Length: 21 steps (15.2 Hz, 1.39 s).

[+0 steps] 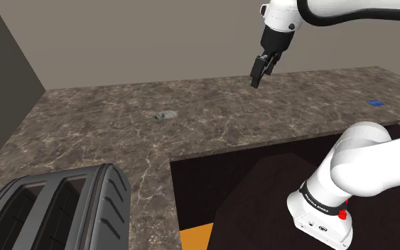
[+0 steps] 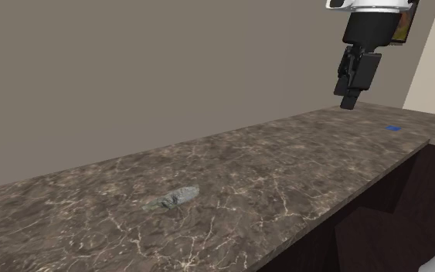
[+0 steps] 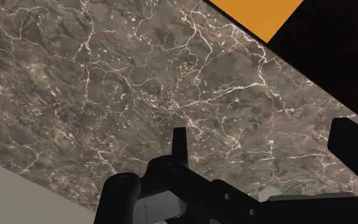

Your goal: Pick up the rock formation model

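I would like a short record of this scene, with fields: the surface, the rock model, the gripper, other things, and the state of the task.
surface: brown veined stone countertop
rock model: small grey piece, lying on the countertop, nothing touching it
gripper: open, empty, in the air above the countertop, well to the shoulder view's right of the rock model
other things: dark toaster at the shoulder view's lower left; small blue thing near its right edge
task state: rock model not yet picked up

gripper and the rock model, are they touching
Apart. The shoulder view shows the gripper hanging above the counter, far from the rock formation model lying on it.
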### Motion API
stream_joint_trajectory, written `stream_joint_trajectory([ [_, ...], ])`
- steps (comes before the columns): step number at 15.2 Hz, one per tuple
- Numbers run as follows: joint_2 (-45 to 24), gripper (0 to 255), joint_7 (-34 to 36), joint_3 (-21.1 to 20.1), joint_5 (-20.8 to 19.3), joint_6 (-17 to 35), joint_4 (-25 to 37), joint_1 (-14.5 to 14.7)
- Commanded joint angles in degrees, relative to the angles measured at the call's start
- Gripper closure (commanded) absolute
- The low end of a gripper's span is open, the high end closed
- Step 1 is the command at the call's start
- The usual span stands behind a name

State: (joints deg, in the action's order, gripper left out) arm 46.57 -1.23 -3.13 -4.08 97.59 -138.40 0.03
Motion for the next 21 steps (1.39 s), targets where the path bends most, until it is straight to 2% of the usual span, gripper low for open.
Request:
stream_joint_trajectory([
  [1, 0.0, 0, 0.0, 0.0, 0.0, 0.0, 0.0, 0.0],
  [11, -25.3, 0, -9.8, 0.0, -3.6, 8.5, 12.2, 2.4],
  [21, -49.5, 0, -17.7, -2.2, -7.9, 10.3, 29.7, 4.6],
])
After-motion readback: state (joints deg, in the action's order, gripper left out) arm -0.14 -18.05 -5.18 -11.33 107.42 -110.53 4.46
